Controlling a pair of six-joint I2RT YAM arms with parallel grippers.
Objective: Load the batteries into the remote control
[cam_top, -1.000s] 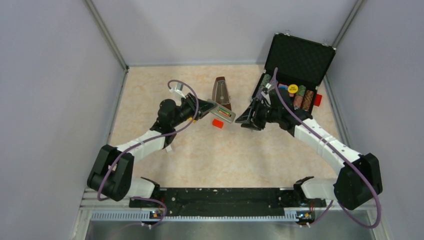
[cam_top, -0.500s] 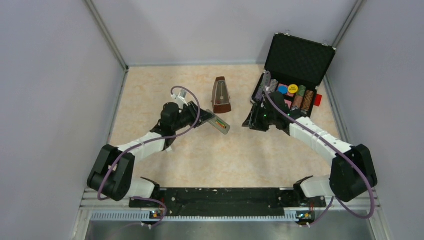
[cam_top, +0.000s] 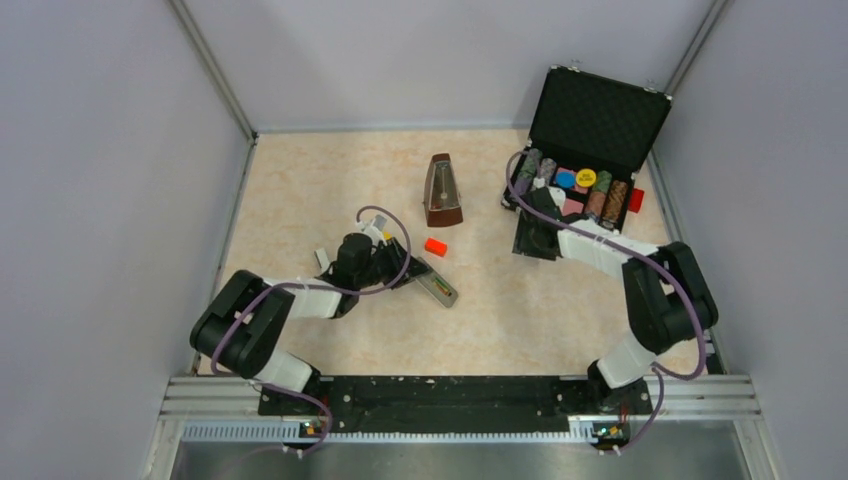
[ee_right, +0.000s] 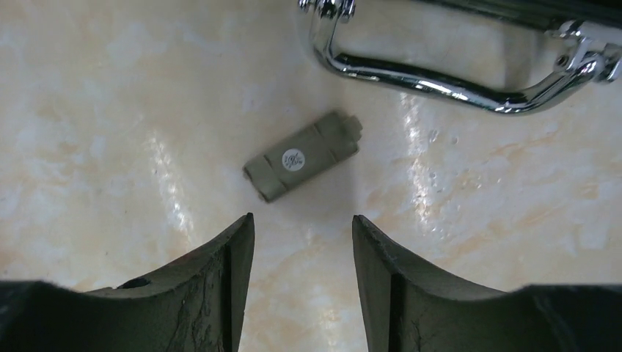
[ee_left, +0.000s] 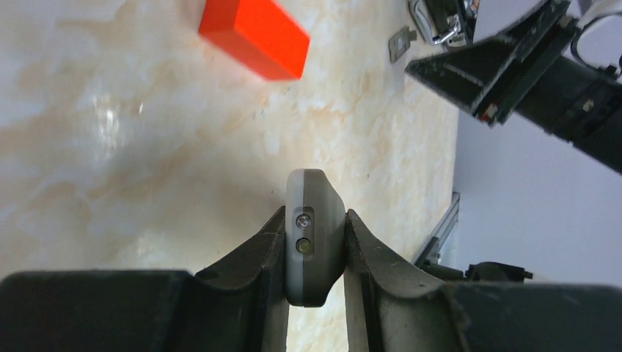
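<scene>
The grey remote control [ee_left: 316, 242] stands edge-on between the fingers of my left gripper [ee_left: 315, 213], which is shut on it. From above, the remote control [cam_top: 434, 284] sticks out right of the left gripper [cam_top: 398, 268], low over the table. A thin greenish streak in its recess may be the batteries; it is too small to tell. A small grey cover [ee_right: 302, 155] with a white sticker lies flat just ahead of my right gripper [ee_right: 302, 227]. That gripper is open with only bare table between its fingers.
A chunky red-orange block [cam_top: 435, 246] lies just beyond the remote. A brown metronome [cam_top: 441, 190] stands behind it. The open black case [cam_top: 598, 118] of chips sits at back right, its chrome handle [ee_right: 440, 81] right beyond the cover.
My left arm drew back toward the near left, carrying the remote lower. My right arm swung right toward the case front, and its jaws opened a little wider.
</scene>
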